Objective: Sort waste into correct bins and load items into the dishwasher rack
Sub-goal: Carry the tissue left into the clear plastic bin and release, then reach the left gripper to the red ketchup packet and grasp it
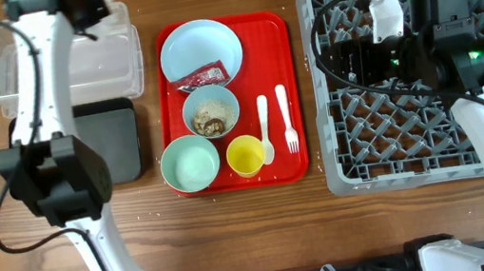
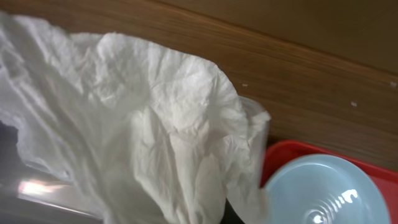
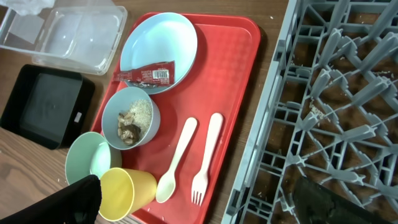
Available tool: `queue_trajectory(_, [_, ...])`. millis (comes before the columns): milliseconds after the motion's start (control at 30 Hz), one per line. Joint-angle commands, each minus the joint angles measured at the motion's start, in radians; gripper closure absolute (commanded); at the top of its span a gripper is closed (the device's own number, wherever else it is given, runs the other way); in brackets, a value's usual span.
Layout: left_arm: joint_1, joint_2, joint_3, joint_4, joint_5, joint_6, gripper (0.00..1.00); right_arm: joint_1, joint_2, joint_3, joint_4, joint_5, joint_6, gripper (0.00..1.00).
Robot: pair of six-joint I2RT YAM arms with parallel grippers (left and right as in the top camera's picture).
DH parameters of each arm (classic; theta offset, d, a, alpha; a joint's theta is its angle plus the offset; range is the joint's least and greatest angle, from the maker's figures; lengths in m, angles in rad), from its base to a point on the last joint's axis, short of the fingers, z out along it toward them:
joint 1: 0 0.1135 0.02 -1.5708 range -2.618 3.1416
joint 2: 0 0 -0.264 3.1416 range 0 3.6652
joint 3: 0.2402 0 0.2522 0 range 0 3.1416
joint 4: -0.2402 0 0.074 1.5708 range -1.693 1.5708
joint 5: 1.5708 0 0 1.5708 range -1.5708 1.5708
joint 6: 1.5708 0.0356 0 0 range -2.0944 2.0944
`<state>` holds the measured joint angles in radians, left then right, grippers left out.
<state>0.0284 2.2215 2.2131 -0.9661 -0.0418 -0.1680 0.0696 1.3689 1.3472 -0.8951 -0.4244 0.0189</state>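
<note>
My left gripper [image 1: 84, 10] is over the clear tub [image 1: 114, 54] and is shut on the crumpled white napkin [image 2: 143, 124], which hides its fingers. The black tray [image 1: 113, 140] lies in front of the tub. On the red tray [image 1: 270, 35] are the pale blue plate [image 1: 200, 47] with the red wrapper [image 1: 202, 76], the pale blue bowl [image 1: 211, 112] of food scraps, the teal bowl [image 1: 189, 163], the yellow cup [image 1: 245, 156], the spoon [image 1: 265, 127] and the fork [image 1: 285, 117]. My right gripper [image 3: 208, 205] is open and empty above the grey rack [image 1: 398, 151].
The red tray sits between the two bins on the left and the rack on the right. A narrow strip of wooden table [image 1: 306, 97] separates the tray from the rack. The rack holds no dishes.
</note>
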Motion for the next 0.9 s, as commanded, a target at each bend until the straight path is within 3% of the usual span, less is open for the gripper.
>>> queue_trajectory(0, [0.041, 0.071, -0.006, 0.013, -0.004, -0.005, 0.68, 0.003, 0.002, 0.019, 0.009, 0.01, 0.01, 0.0])
queue_trajectory(33, [0.048, 0.084, -0.006, 0.013, 0.0, -0.005, 0.55, 0.003, 0.002, 0.019, 0.01, 0.01, 0.01, 0.0])
queue_trajectory(100, [0.05, 0.102, -0.006, 0.013, 0.0, -0.005, 0.12, 0.003, 0.002, 0.019, 0.011, 0.01, 0.009, 0.0])
queue_trajectory(133, [0.05, 0.106, -0.006, 0.016, -0.001, -0.004, 0.0, 0.003, 0.002, 0.02, 0.011, 0.01, 0.008, 0.01])
queue_trajectory(400, [0.034, 0.031, 0.0, -0.026, 0.095, -0.005, 0.0, 0.003, 0.002, 0.02, 0.011, 0.01, 0.009, 0.0])
queue_trajectory(667, [-0.064, -0.047, -0.003, -0.304, 0.209, 0.015, 0.06, 0.003, 0.002, 0.02, 0.012, 0.01, 0.009, 0.0])
queue_trajectory(867, [-0.177, -0.02, -0.077, -0.292, 0.209, 0.214, 0.04, 0.003, 0.002, 0.019, 0.018, 0.01, 0.009, 0.0])
